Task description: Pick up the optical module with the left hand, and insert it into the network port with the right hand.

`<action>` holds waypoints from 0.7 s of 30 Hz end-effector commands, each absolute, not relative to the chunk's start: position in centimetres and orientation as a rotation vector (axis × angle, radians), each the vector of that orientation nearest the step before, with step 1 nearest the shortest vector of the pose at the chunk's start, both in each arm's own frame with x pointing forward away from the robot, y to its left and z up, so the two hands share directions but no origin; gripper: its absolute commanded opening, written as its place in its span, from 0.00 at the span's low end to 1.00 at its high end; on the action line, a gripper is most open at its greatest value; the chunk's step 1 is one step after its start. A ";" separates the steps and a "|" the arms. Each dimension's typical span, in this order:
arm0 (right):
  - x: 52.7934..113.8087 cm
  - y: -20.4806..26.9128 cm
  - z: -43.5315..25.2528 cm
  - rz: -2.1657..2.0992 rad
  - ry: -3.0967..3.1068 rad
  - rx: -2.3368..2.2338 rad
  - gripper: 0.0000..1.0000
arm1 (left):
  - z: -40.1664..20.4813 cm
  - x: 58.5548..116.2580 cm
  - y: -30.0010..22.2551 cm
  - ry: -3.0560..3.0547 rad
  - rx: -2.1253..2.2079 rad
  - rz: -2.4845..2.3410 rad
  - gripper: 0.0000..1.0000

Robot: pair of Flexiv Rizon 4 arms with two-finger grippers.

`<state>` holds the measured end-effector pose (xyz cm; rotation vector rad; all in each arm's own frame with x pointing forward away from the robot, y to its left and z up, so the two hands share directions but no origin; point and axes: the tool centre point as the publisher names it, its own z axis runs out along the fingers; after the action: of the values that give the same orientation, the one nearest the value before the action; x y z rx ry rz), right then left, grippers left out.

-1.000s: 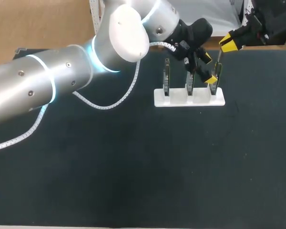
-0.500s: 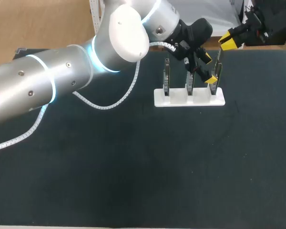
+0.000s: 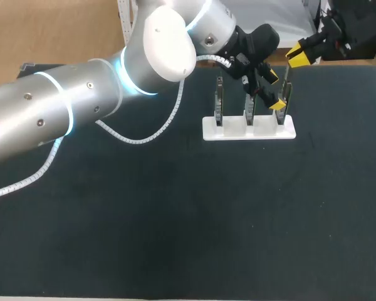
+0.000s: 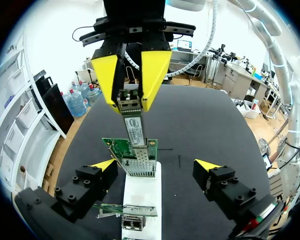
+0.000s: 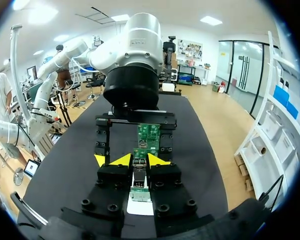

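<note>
Dark matte tabletop [image 3: 175, 238]. Near its far edge, right of the middle, stands a white plastic rack [image 3: 232, 130] with three upright green network cards [image 3: 219, 103]. Our left wrist hides the top of the middle one in the head view.

Right gripper [image 4: 130, 97]: yellow tips pressed on both sides of a slim silver metal optical module [image 4: 134, 127]. The module hangs upright, free end down, over the right-end card [image 4: 116, 146]. Its lower end overlaps the card's top edge, just above the silver port cage [image 4: 140, 167]. Touching or just clear of it, we cannot tell.

Left gripper [image 4: 156, 165]: fingers spread wide and holding nothing, one tip on either side of that same card, not closed on it.

Writing: a white label [image 4: 135, 131] on the module's face carries a small dark mark and lines of print, too small for us to make out.

Hard to see:
- In the head view the module is only a thin sliver beside the right gripper's tip.
- From the right wrist, our own fingers cover most of the module and the label faces away.
- From the left wrist, a second card under our left gripper shows only in part.
- The big silver left arm [image 3: 62, 119], with its white coiled cable [image 3: 150, 135], crosses over the tabletop's left edge and hides what lies beneath it.
</note>
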<state>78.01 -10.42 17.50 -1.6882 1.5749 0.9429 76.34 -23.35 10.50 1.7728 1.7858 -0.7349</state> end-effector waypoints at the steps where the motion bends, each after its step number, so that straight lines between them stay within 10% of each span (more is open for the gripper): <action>1: 77.7 -10.4 17.8 0.919 1.578 -1.688 0.00 | 10.5 76.5 -23.5 1.791 1.778 -0.734 1.00; 21: 77.6 -10.6 17.1 0.912 1.612 -1.686 0.00 | 10.5 76.5 -23.5 1.791 1.778 -0.734 1.00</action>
<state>77.92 -10.70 17.35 -1.6903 1.6084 0.9198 76.34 -23.35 10.50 1.7728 1.7858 -0.7349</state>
